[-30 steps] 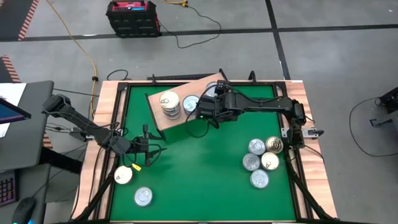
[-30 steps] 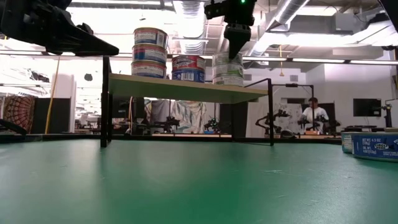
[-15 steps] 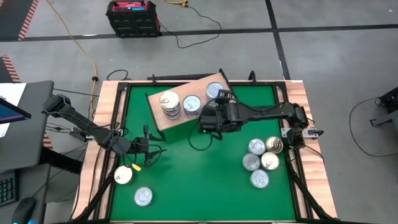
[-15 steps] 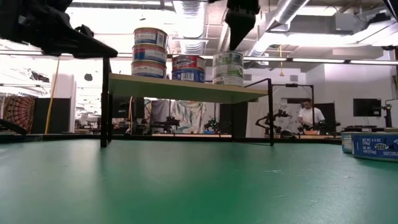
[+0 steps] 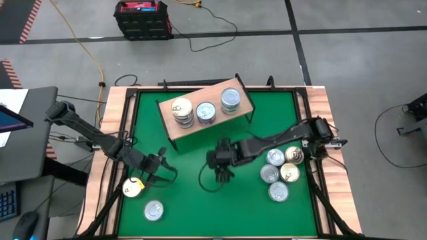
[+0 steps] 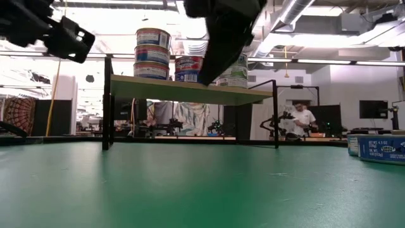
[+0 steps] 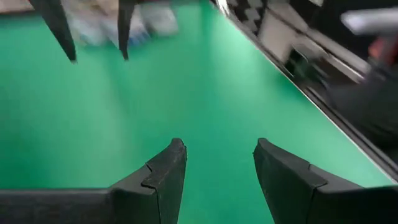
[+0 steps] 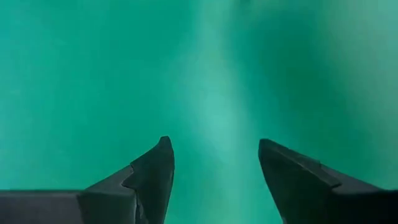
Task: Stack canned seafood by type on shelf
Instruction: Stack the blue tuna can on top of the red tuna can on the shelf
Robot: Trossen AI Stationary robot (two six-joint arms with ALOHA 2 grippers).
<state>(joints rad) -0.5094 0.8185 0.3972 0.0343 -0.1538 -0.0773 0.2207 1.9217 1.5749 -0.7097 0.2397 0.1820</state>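
Hovering my right gripper (image 5: 219,162) open and empty over green tabletop (image 5: 193,193), shelf (image 5: 205,112) of cans (image 5: 229,100) just beyond, left gripper (image 5: 162,167) open near loose cans (image 5: 133,187).

table (image 5: 200,200): green | shelf (image 5: 193,131): light wood | cans (image 5: 279,175): silver, gold lids

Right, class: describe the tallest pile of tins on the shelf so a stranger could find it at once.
Find the small wooden shelf at the table's far edge. Three piles stand on it; take the one nearest the left arm's side. It alone is three tins high with a cream lid.
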